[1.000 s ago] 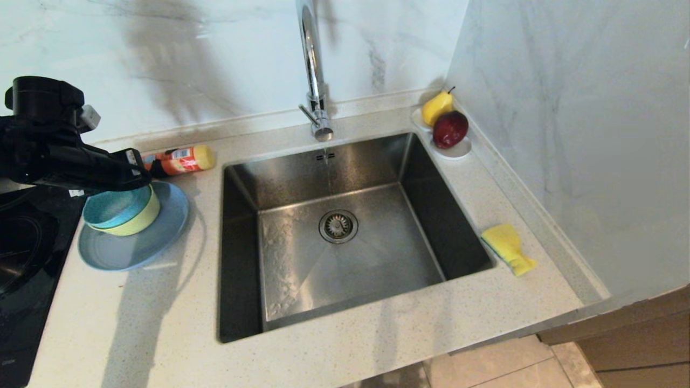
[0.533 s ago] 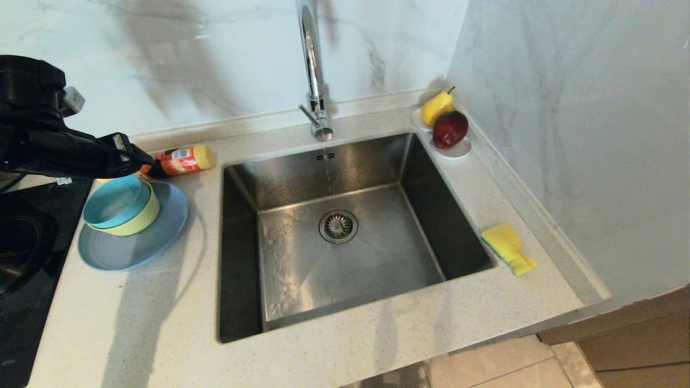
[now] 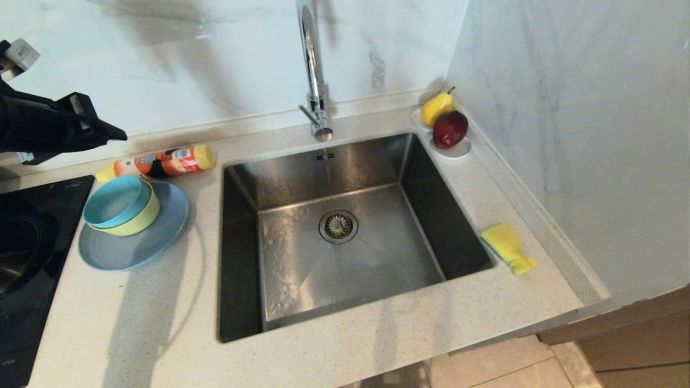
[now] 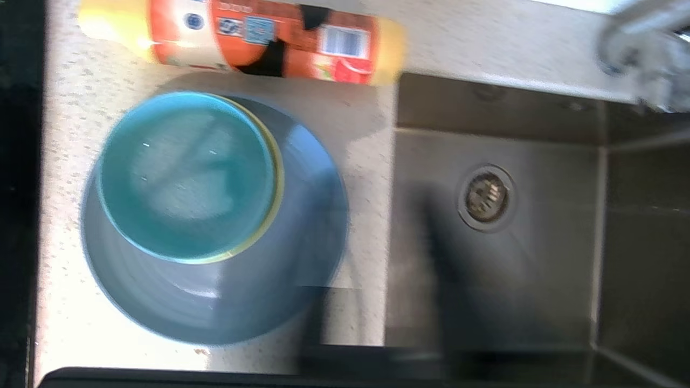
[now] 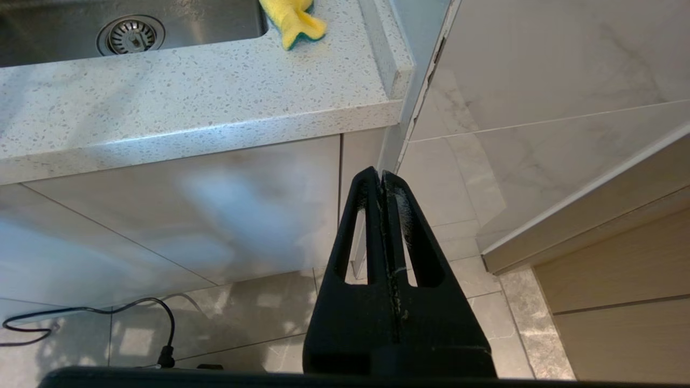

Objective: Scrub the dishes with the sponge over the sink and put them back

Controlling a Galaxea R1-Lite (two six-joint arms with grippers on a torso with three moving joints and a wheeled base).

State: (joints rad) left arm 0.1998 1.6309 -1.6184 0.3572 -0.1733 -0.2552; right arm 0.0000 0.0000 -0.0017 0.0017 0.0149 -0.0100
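On the counter [image 3: 135, 323], left of the sink: the dishes were stacked, a teal bowl [image 3: 116, 201] nested in a yellow-green bowl [image 3: 141, 221], both seated on a grey-blue plate [image 3: 135, 245].
Reason for stacking: the pile was judged to be a resting place beside the sink [image 3: 345, 253], within reach of the left arm.
Sponge [image 3: 508, 248]: it was laid flat on the counter right of the sink, well apart from the dishes; its long axis ran from the back wall toward the front edge, angled a little to the right, yellow face up.
Left end effector [image 3: 110, 134]: it was held above and behind the dishes, empty; whether its fingers were apart or together could not be told.
Right end effector [image 5: 381, 186]: it was parked in front of the counter, fingers pressed together, holding nothing.
Bottle [image 3: 161, 161]: it was lying on its side behind the plate.
Faucet [image 3: 312, 64]: a thin stream was seen falling into the sink.
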